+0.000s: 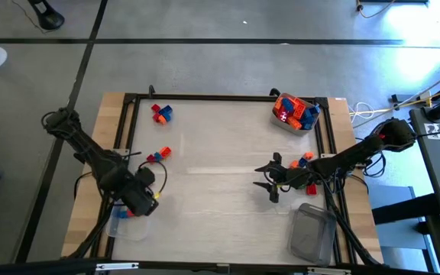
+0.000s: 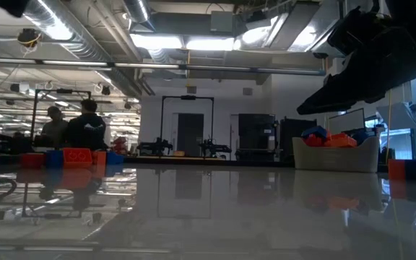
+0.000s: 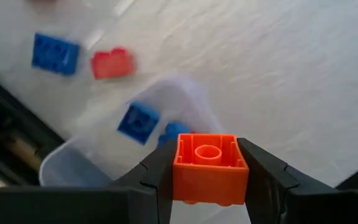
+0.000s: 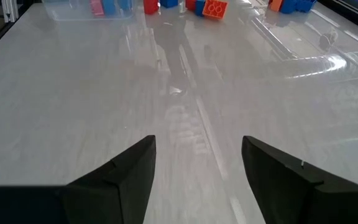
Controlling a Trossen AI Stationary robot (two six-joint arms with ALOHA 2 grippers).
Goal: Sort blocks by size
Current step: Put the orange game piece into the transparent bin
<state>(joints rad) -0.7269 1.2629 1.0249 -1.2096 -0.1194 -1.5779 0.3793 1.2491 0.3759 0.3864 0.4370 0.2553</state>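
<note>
An orange block (image 3: pixel 208 167) is clamped between the two fingers of the left end effector (image 3: pixel 208 180), held directly above a clear tub (image 3: pixel 135 134) at the counter's (image 1: pixel 220 214) near left corner. Two blue blocks (image 3: pixel 138 121) are seen inside that tub. A red block (image 3: pixel 112 63) and a blue block (image 3: pixel 55 53) lie on the counter just beyond the tub. The right end effector (image 4: pixel 197 165) is held open and empty over bare counter, well apart from the tub. A tub of mixed blocks (image 1: pixel 294 112) stands at the far right corner.
</note>
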